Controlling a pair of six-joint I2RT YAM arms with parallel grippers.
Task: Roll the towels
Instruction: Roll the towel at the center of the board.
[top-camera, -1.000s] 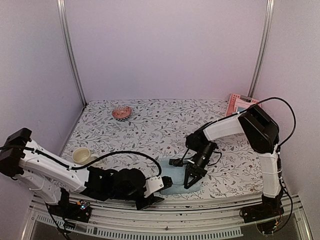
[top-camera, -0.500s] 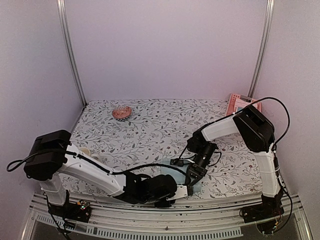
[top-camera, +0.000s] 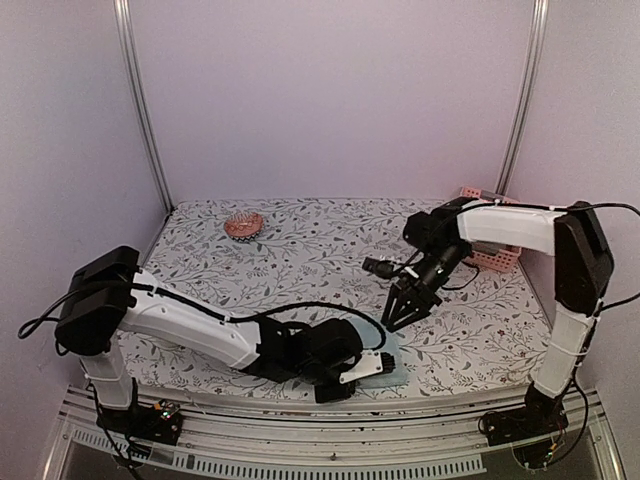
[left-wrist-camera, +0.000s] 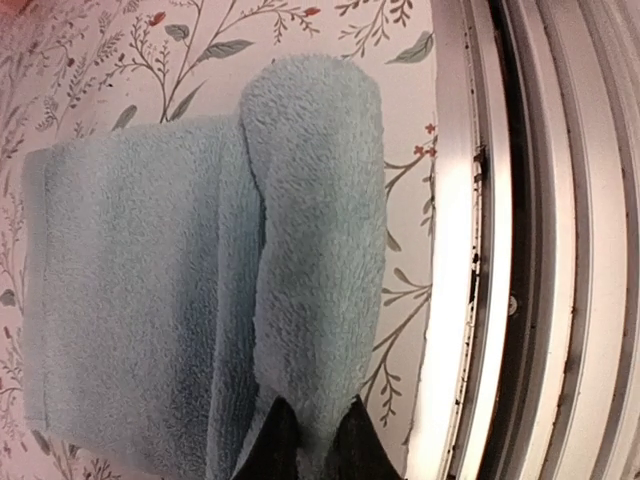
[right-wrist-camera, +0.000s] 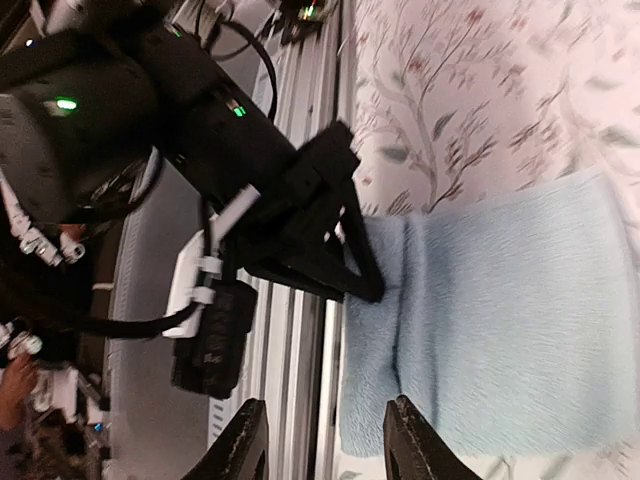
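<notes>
One light blue towel (top-camera: 392, 366) lies flat at the table's near edge, right of centre. In the left wrist view the towel (left-wrist-camera: 150, 300) has its near long edge turned over into a thick roll (left-wrist-camera: 320, 250). My left gripper (left-wrist-camera: 311, 445) is shut on the end of that roll; from above the left gripper (top-camera: 368, 366) lies low across the table front. My right gripper (top-camera: 400, 312) hangs open above the table, behind the towel and apart from it. In its own view the right gripper (right-wrist-camera: 325, 445) is empty, looking down on the towel (right-wrist-camera: 500, 330) and the left gripper (right-wrist-camera: 340, 265).
A pink bowl-like dish (top-camera: 243, 225) sits at the back left. A pink basket (top-camera: 490, 255) stands at the back right, behind the right arm. The metal rail (left-wrist-camera: 520, 240) of the table front runs right beside the towel's roll.
My right gripper has let go of the towel, opened, and lifted away toward the back right. My left gripper has reached rightward along the table front and closed on the towel's rolled edge.
</notes>
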